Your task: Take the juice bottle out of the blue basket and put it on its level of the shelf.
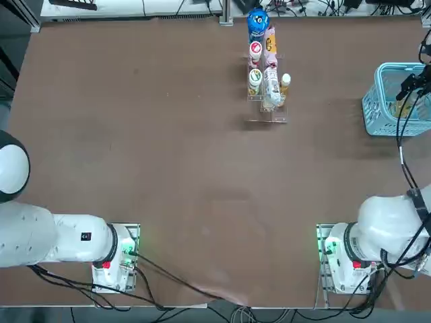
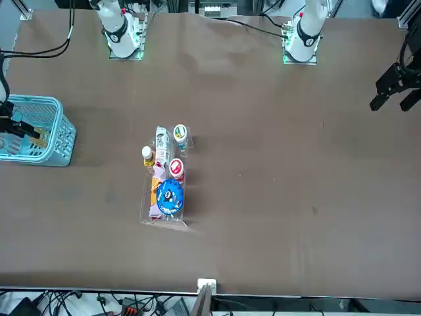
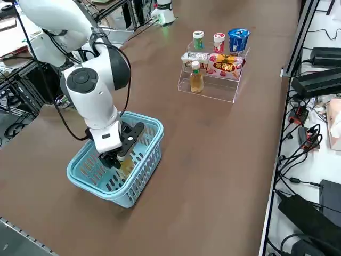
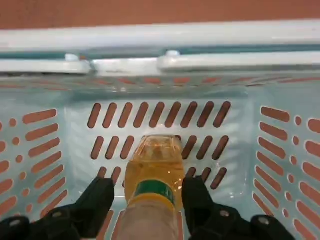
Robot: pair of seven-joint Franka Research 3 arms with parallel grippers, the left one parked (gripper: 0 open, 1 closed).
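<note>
Item: juice bottle (image 4: pixel 152 172), inside blue basket (image 3: pixel 139 176), on its floor. Right gripper (image 4: pixel 147 200) down in basket w/ it; fingers (image 4: pixel 97 202) part-open, flanking bottle neck, firm grip unclear. You've got bottle's long axis running straight away from gripper, btwn fingers. Shelf (image 3: pixel 213 85) well apart.

Overhead looking down from the robot's side; front facing back across the table; right side raised, diagonal, sharing the blue basket (image 3: pixel 114 170) and shelf (image 3: pixel 212 74); wrist apparently closest, inside the basket.
</note>
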